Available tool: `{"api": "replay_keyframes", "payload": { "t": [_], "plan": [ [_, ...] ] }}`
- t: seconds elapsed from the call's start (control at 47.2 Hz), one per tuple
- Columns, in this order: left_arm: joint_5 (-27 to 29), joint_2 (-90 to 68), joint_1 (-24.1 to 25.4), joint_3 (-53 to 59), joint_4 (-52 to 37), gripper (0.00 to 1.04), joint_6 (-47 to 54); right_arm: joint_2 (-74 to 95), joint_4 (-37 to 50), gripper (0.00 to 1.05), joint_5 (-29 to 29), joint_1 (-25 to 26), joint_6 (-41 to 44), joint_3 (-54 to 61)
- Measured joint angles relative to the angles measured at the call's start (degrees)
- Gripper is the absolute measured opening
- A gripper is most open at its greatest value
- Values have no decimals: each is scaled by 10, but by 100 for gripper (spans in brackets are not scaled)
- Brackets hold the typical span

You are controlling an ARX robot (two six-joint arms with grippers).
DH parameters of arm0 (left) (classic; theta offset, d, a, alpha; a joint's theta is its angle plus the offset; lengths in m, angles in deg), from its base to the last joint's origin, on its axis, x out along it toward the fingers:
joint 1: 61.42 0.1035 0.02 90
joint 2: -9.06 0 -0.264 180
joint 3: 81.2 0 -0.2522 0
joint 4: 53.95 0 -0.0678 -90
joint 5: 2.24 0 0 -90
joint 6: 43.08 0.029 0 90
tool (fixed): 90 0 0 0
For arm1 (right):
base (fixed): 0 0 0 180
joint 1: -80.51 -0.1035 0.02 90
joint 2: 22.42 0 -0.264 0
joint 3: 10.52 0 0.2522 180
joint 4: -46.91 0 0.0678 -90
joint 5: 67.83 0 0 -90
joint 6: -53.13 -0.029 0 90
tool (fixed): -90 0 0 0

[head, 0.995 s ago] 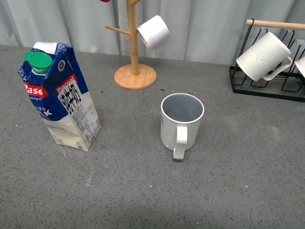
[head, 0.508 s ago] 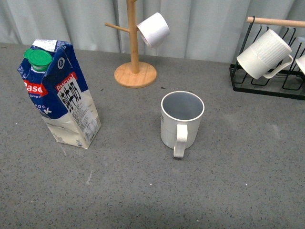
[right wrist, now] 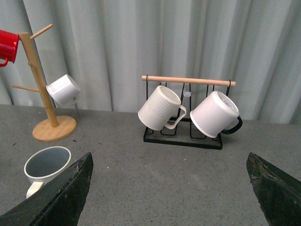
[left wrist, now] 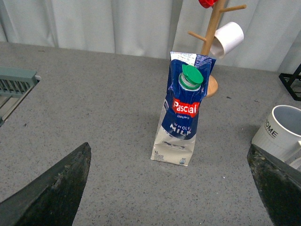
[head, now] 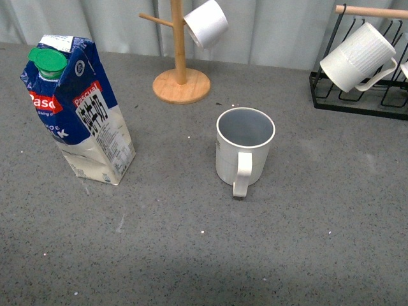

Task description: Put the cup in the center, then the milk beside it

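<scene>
Standing apart: cup (head: 244,153) and milk (head: 80,115) (left hand (left wrist: 168,186), right hand (right wrist: 169,188) both spread wide).

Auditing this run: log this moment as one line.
cup upright, mid-table | milk upright, apart on its left | left gripper open, empty | right gripper open, empty

Glossy ceramic cup (head: 245,153), printed paperboard milk (head: 80,111), speckled matt table (head: 191,255).

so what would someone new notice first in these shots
The tall blue-and-white milk carton with its green cap stands out at the left of the grey table. Near the middle sits the off-white cup, handle toward the camera. Behind it, a wooden mug tree holds a small white cup.
</scene>
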Motion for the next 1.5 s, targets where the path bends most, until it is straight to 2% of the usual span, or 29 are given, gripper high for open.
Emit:
{"api": "replay_keyframes", "payload": {
  "t": [0.169,0.254,0.318,0.487,0.953,1.143,1.503],
  "plan": [
    [-3,-161,-21,-5,-140,98,-9,0,0,95,0,0,0,0],
    [-35,-297,-43,-25,-223,98,-9,0,0,95,0,0,0,0],
    [-50,-376,-56,-39,-265,98,-10,0,0,95,0,0,0,0],
    [-40,-513,-88,-78,-326,98,-2,0,0,95,0,0,0,0],
    [-49,-680,-114,-146,-350,98,31,0,0,95,0,0,0,0],
    [-32,-746,-100,-168,-380,98,42,0,0,95,0,0,0,0],
    [-18,-790,-74,-206,-384,98,54,0,0,95,0,0,0,0]
  ]
}}
